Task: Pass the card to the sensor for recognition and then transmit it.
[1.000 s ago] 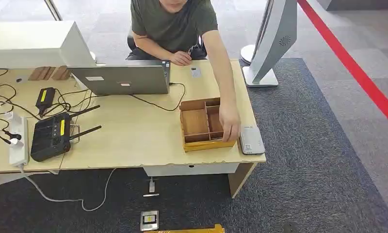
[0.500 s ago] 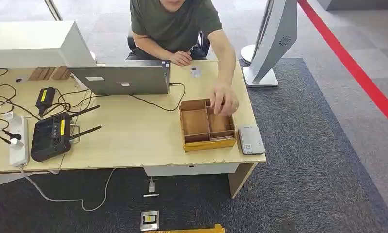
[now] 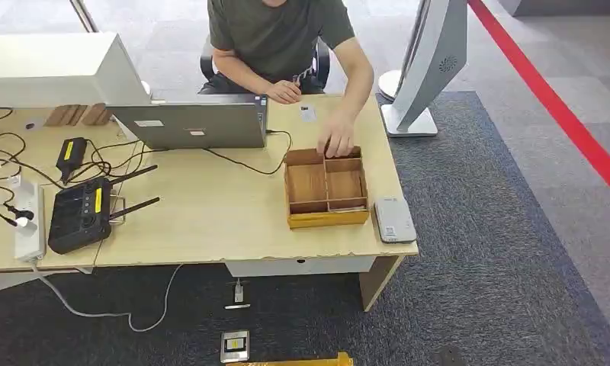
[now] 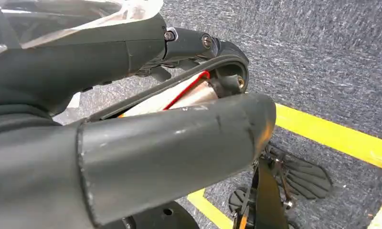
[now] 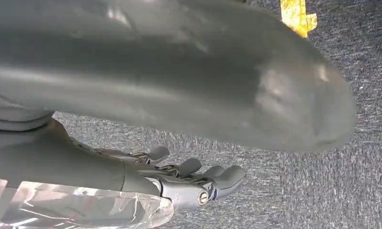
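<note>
A small white card [image 3: 307, 113] lies on the wooden table [image 3: 210, 221], at the far side in front of the seated person. A grey-white sensor pad [image 3: 394, 219] sits at the table's near right corner, beside a compartmented wooden box [image 3: 329, 220]. The person's hand [image 3: 336, 142] rests on the box's far edge. My left hand [image 4: 132, 124] hangs over dark carpet with yellow lines, fingers apart, and I see nothing gripped in it. My right hand [image 5: 155, 119] also hangs above the carpet with its fingers spread and holds nothing.
A laptop [image 3: 191, 122], a black router [image 3: 79, 215], a power strip [image 3: 29, 221] and loose cables take up the table's left half. A white kiosk stand [image 3: 424, 69] rises past the far right corner. A floor socket [image 3: 235, 345] lies below the table's front edge.
The person's hand has gone from the box's near right corner to its far edge. The box has turned square to the table edge. My hands have not come into the head view.
</note>
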Robot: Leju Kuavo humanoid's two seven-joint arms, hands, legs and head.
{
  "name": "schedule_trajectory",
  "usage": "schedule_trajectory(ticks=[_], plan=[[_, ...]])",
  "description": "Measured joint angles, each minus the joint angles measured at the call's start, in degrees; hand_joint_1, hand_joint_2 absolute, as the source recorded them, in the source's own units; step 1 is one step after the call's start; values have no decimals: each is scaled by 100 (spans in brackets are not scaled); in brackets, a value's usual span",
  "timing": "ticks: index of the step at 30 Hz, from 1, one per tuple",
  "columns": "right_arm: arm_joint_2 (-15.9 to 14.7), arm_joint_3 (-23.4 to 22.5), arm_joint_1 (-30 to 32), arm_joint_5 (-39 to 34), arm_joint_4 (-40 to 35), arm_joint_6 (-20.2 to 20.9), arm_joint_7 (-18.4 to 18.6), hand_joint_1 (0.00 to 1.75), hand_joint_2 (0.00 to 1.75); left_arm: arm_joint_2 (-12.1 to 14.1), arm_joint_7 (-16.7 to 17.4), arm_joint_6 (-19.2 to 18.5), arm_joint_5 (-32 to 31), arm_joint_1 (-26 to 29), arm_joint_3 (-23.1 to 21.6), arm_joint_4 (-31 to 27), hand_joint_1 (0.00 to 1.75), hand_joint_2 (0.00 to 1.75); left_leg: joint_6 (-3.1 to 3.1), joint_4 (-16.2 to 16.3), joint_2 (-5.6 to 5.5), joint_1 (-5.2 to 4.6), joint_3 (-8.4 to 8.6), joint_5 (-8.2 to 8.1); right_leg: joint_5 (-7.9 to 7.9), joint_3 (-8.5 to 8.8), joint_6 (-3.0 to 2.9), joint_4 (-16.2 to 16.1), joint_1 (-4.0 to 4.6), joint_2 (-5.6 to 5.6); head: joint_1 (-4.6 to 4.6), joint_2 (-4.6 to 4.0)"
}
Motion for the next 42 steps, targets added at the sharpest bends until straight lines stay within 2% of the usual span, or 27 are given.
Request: schedule_trajectory(ticks=[27, 30, 34, 38, 42], plan=[[118, 0, -2, -17, 0, -13, 96, 0, 0, 4, 5, -11, -55, 0, -2, 0, 0, 0, 0, 0, 0, 0, 0, 0, 0, 0, 0, 0, 0, 0, 0, 0], [136, 0, -3, -17, 0, -15, 144, 0, 0, 11, 140, -131, 64, 2, 0, 0, 0, 0, 0, 0, 0, 0, 0, 0, 0, 0, 0, 0, 0, 0, 0, 0], [151, 0, -3, -17, 0, -20, 175, 0, 0, 17, 111, -153, 254, 3, 2, 0, 0, 0, 0, 0, 0, 0, 0, 0, 0, 0, 0, 0, 0, 0, 0, 0], [164, 0, -3, -26, 0, -20, 190, 0, 0, 33, 74, 77, 284, 2, 28, 0, 0, 0, 0, 0, 0, 0, 0, 0, 0, 0, 0, 0, 0, 0, 0, 0], [175, 0, -4, -11, 0, -11, 225, 0, 0, 44, 9, 140, 190, 2, 28, 0, 0, 0, 0, 0, 0, 0, 0, 0, 0, 0, 0, 0, 0, 0, 0, 0]])
